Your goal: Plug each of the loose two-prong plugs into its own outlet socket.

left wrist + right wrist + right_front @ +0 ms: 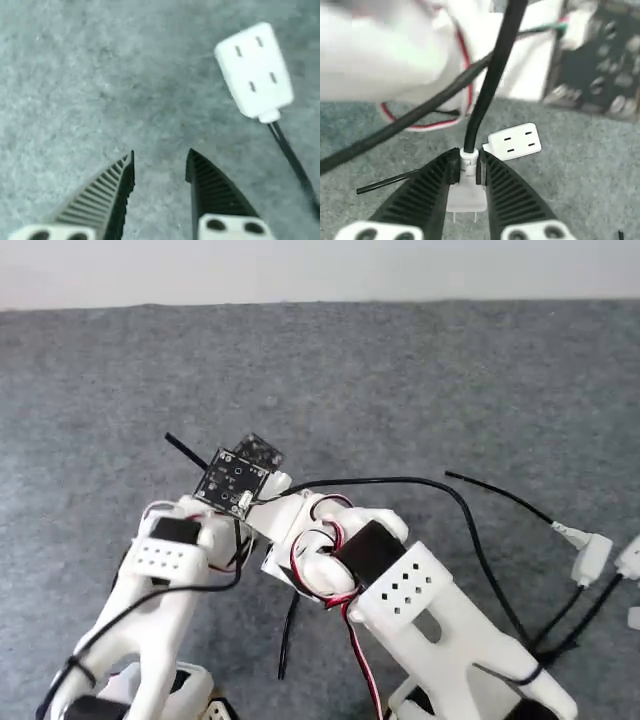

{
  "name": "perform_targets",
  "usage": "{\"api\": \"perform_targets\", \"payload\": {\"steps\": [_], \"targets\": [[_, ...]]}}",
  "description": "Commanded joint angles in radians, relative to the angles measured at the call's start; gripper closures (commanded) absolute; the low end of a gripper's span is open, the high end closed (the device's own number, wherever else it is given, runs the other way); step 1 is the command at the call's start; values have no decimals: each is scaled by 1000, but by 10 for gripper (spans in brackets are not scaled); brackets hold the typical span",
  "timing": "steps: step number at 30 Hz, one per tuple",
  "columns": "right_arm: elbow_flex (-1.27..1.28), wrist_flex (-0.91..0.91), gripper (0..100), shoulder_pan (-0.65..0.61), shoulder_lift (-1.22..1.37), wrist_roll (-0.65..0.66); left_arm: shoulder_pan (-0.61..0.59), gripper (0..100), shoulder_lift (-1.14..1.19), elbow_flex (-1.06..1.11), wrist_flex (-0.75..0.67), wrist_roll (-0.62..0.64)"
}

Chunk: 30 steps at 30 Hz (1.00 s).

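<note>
A grey, coarse-textured carpet mat (pixel 420 380) was spread flat across the whole foreground. Behind its far edge a plain, pale white wall (pixel 320 270) was seen. Both were lit softly and evenly.

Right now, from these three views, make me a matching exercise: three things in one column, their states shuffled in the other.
1. left end effector
2. right end effector
3. outlet socket

A. lies on the carpet, slots up
B. open, empty
C. shut on the white plug

Pairs: 1-B, 2-C, 3-A
</note>
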Motion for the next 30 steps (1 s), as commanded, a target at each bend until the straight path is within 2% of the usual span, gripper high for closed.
{"api": "perform_targets", "payload": {"steps": [1,6,13,18,21,26,28,30], "targets": [[-9,-16,991,7,-1,11,17,831,-112,36,-2,-57],[-9,-22,991,8,10,11,44,827,-265,140,-3,-153],[-9,-22,991,12,7,11,92,827,-575,297,-2,-147],[-9,-28,990,13,5,-21,57,827,-764,369,-2,31],[-6,-74,990,59,12,-157,-40,827,-873,423,-66,178],[91,-252,990,170,12,-413,-249,829,-1073,608,-279,405],[143,-332,990,194,12,-503,-316,829,-1155,664,-305,451],[190,-397,990,206,12,-568,-381,829,-1223,664,-264,497]]}}
